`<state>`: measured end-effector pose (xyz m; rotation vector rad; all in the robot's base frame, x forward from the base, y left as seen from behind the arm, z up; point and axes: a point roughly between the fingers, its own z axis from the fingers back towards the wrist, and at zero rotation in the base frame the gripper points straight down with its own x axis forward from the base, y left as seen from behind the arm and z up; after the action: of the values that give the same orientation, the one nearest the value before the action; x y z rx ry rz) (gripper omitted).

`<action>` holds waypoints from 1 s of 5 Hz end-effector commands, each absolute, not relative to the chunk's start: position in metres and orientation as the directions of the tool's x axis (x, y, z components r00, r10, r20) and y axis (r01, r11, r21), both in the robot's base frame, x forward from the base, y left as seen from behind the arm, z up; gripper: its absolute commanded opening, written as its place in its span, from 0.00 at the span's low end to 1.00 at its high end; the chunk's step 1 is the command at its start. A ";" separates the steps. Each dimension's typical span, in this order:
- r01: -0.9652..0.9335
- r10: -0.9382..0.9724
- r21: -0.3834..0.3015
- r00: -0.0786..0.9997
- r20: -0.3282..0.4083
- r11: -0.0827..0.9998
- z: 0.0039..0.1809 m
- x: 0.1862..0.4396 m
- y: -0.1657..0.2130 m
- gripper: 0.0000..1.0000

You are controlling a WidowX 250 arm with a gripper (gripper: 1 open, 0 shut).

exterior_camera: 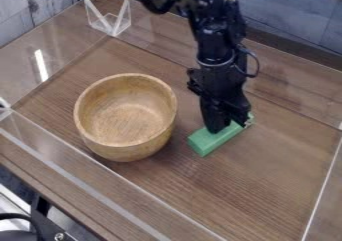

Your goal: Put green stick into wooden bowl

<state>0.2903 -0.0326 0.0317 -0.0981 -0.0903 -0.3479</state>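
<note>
Camera view, 1 angle only: my pincer (225, 124) points straight down, pressed together on the green stick (214, 138), which lies flat on the worktop (267, 200) just right of the wooden bowl (126, 115). Bowl interior is empty. Recommended: confirm a centred pinch, lift clear above the rim, carry left, release low inside. Fingertip contact is masked by the pincer body; how securely I hold the stick cannot be verified.
</note>
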 end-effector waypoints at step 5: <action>0.391 -0.376 -0.093 0.915 0.149 0.916 0.051 0.326 -0.005 1.00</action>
<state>0.3219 -0.0063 0.0400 -0.1311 -0.0932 -0.3911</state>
